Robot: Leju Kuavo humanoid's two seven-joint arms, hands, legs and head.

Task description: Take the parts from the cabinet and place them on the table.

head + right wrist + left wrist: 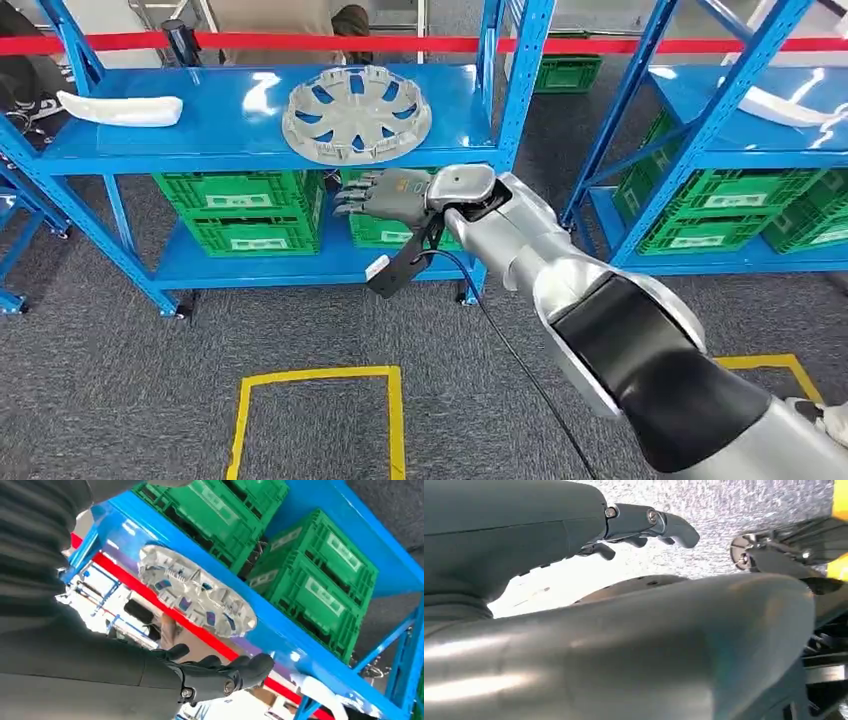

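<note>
Blue shelf [200, 140], one hubcap [357, 114], perhaps five crates [250, 215]

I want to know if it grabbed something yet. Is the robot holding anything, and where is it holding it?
No, nothing is held. The right hand is just below the shelf, its fingers apart and empty, short of the silver hubcap. The left hand holds nothing either.

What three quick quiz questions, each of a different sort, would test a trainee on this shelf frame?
1. True or false: the right hand already holds the silver wheel cover.
2. What lies on the blue upper shelf to the wheel cover's left? A) a white part B) a green crate C) a cable
3. Fill in: the green crates sit on the ______ shelf.

Key: 1 false, the hand is below the shelf edge, holding nothing; 2 A, the white part; 3 lower.
</note>
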